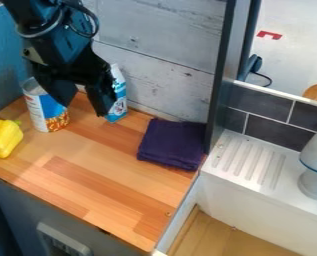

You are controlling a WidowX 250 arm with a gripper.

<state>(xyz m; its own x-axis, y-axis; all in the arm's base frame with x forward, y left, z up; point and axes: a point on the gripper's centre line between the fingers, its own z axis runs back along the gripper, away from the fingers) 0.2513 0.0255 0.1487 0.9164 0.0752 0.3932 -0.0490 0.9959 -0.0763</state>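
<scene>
The black gripper [85, 107] hangs open over the back left of the wooden counter, with nothing between its fingers. Its left finger overlaps the edge of a can [40, 111] with a blue, white and orange label. The other finger is in front of a blue and white carton [119, 95] by the back wall. Whether either finger touches them, I cannot tell. A yellow toy pepper [4, 138] lies at the counter's left edge. Right of the gripper, a folded dark purple cloth [173, 143] rests flat near the dark upright frame.
The wooden counter [100, 185] ends at a front edge above a grey cabinet. A dark upright post [222, 75] stands at its right back corner. Further right are a white ribbed drainboard [249, 160] and a grey-white bottle-shaped object [315, 162].
</scene>
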